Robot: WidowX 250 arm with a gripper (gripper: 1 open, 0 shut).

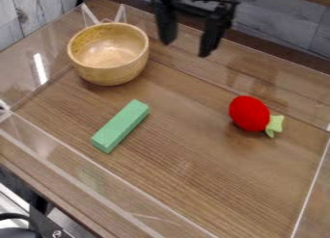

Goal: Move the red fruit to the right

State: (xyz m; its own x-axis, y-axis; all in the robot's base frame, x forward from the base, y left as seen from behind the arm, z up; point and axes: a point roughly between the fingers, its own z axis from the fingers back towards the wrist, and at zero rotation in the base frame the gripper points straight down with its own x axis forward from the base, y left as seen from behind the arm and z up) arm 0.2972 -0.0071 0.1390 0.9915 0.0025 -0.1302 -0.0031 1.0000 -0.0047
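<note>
Sideways: red fruit [250, 112], leafy cap lower right.

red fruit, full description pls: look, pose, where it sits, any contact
The red fruit is a small matte red rounded toy strawberry, with a yellow-green leafy cap at its lower-right end. It lies on its side on the wooden table, right of centre, near the clear right wall. Nothing else touches it; the green block and the wooden bowl lie well apart to the left.

red fruit [250, 112] (yellow-green cap), green block [120, 125]
</note>
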